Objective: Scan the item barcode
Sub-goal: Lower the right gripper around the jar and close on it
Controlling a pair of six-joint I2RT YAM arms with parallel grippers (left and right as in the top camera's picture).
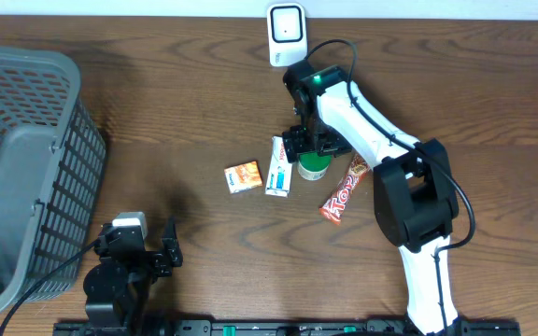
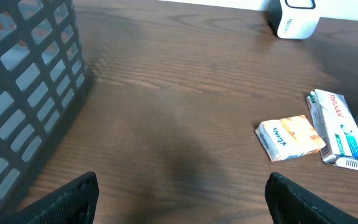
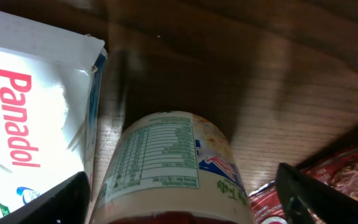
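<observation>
The right claw (image 3: 182, 190) hangs directly over a small tub (image 3: 160, 149) with a green top, which sits near the middle of the bench (image 1: 157, 112). The claw's fingers are spread wide, one on each side of the tub, with a gap on both sides, so nothing is gripped. From the wrist camera the tub's printed label faces up between the fingers.

Just left of the tub lies a white Panadol box (image 1: 277, 166), and left of that a small orange box (image 1: 242, 176). A red candy bar (image 1: 344, 191) lies slantwise to the tub's right. The white scanner (image 1: 286, 33) stands at the far edge, well apart from the tub.

The left claw (image 2: 182, 196) is also wide and empty, down at the near left beside the grey basket (image 1: 82, 159).
</observation>
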